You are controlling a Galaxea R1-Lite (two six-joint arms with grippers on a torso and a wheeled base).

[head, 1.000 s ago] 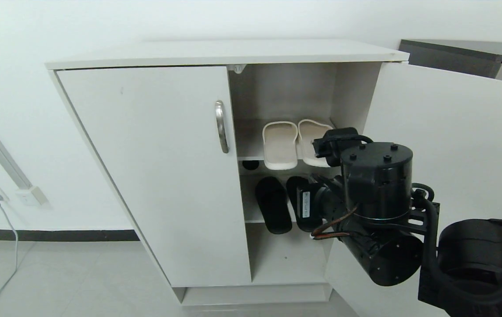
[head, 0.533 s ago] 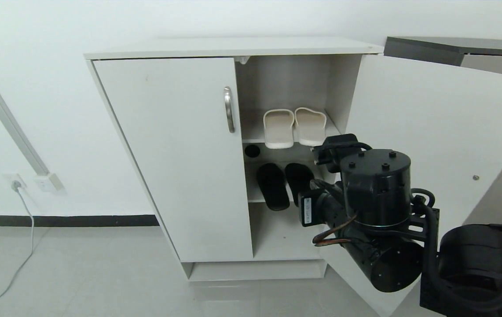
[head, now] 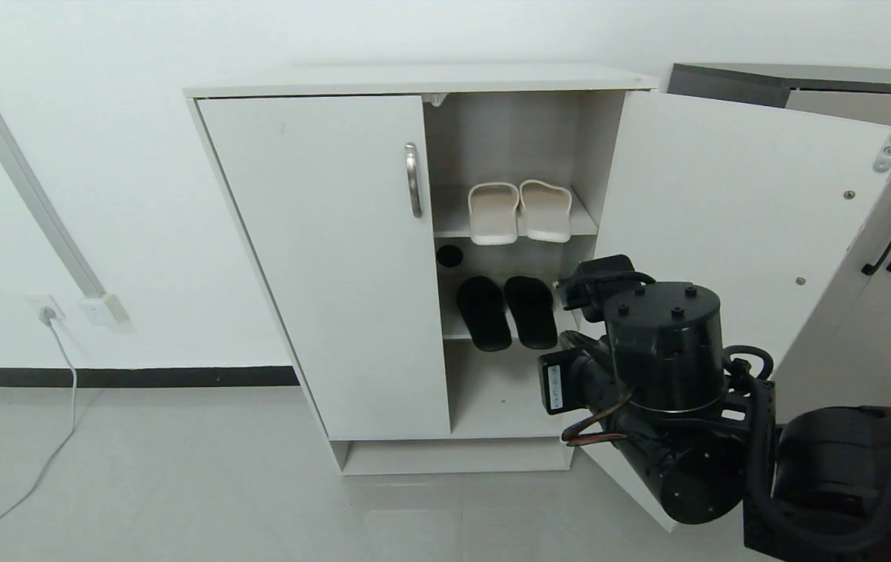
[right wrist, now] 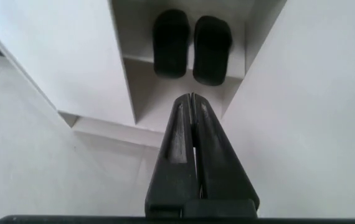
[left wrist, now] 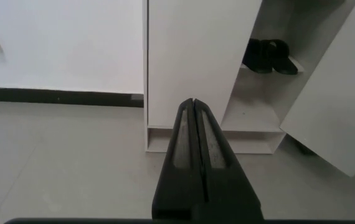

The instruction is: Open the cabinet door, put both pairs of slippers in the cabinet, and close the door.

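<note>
A: Just beside the right gripper (right wrist: pixel 192 99), on its outer side, what is standing?

B: The open cabinet door (right wrist: pixel 314 93). Its inner face is running close alongside the fingers, which are pressing flat together with nothing between them.

A: And the left gripper (left wrist: pixel 193 102)?

B: It is pinching flat and empty too, hanging over the floor (left wrist: pixel 59 162) short of the closed left door (left wrist: pixel 190 56).

A: Straight ahead of the right gripper?

B: The black slippers (right wrist: pixel 193 43) are lying side by side on a shelf. Above and beyond them the white slippers (head: pixel 519 211) are sitting on the upper shelf (head: pixel 453 222). Both pairs are looking well inside the cabinet (head: pixel 414 78), so I am judging the closing to be the step in hand.

A: How is it best done?

B: The gripper is sitting on the door's inner side, so it is needing to back out past the free edge and come round to the outer face. Then the pressed fingers should be pushing near that edge, far from the hinges, and following the door's arc — gently, since a light panel is likely to bounce. I cannot tell whether the black pair is overhanging its shelf, so the last part is wanting care.
</note>
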